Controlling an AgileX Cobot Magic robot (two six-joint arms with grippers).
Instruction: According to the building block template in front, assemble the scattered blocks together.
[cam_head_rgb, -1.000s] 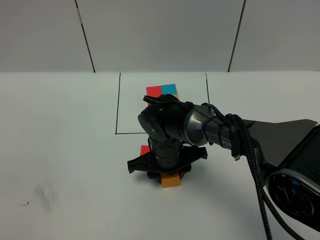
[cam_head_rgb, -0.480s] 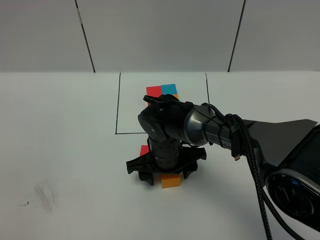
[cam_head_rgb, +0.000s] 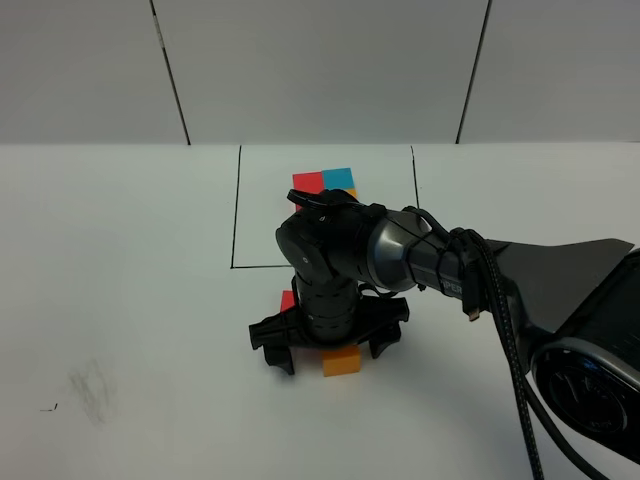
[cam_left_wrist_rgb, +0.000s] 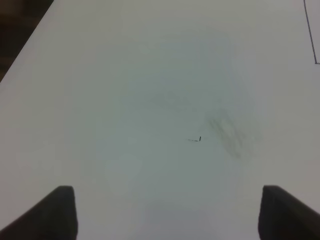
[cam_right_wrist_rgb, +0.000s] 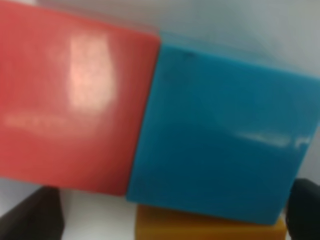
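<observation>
The template, a joined cluster of red, blue and orange cubes, lies at the back inside a black-line rectangle. In front of that rectangle my right gripper points down over the scattered blocks, jaws spread wide and holding nothing. The orange block shows between its fingers, and a corner of the red block peeks out behind. In the right wrist view the red block and blue block sit side by side, touching, with the orange block against the blue one. My left gripper hangs open over bare table.
A grey smudge and a small black mark lie on the white table at the front left. My right arm and its cable stretch in from the right. A grey panelled wall stands behind the table.
My right gripper's jaws have spread apart from around the orange block, which stays where it was. The left gripper has not moved.
</observation>
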